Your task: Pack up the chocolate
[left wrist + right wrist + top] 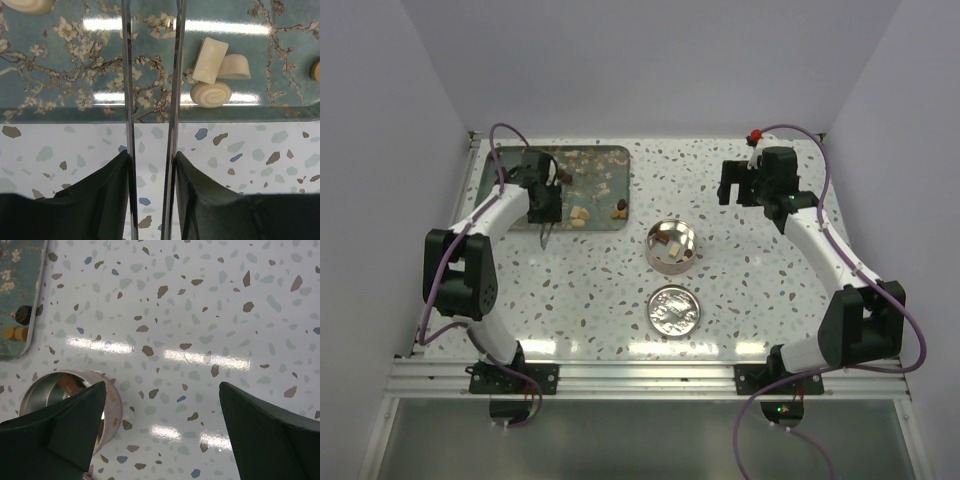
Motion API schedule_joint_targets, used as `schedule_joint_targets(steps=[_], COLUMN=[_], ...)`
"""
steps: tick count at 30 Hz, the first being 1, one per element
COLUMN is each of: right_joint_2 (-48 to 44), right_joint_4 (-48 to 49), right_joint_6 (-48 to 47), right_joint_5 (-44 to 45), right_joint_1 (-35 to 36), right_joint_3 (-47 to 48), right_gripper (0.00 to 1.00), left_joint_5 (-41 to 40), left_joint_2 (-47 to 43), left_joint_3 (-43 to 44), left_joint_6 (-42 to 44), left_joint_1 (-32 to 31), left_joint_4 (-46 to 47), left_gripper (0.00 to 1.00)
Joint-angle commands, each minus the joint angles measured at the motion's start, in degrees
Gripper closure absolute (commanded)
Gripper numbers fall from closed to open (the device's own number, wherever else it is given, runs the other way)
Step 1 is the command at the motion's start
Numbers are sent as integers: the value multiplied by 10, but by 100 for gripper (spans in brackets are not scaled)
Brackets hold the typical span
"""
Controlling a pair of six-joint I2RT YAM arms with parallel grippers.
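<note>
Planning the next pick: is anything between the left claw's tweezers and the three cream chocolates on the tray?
Nothing visible does. The tweezers reach over the tray, and the cream chocolates lie beside them with only bare tray between.

light: bright, even, from overhead | glare: two white strips across the tray point(60, 55), more streaks on the table point(210, 360) right of the tray | shadows: faint, soft-edged | focus: tray sharp, dark foreground below the tray blurred | overview: coarse, tray detail small
</note>
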Motion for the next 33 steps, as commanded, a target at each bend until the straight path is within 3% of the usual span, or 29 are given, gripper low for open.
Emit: schedule_joint_targets(steps=[1, 33], right_joint_2=[-2, 41], right_joint_4=[-3, 1], right_joint_6=[-9, -8], right_joint_5=[8, 9], right_joint_1=[0, 0], right_joint_3=[23, 57], right_gripper=[2, 2], left_joint_5=[13, 61], left_joint_2=[-6, 37], left_joint_3=[33, 68], left_joint_6=[16, 49], left_joint_1=[5, 22], left_joint_4=[30, 46], left_gripper=[56, 55])
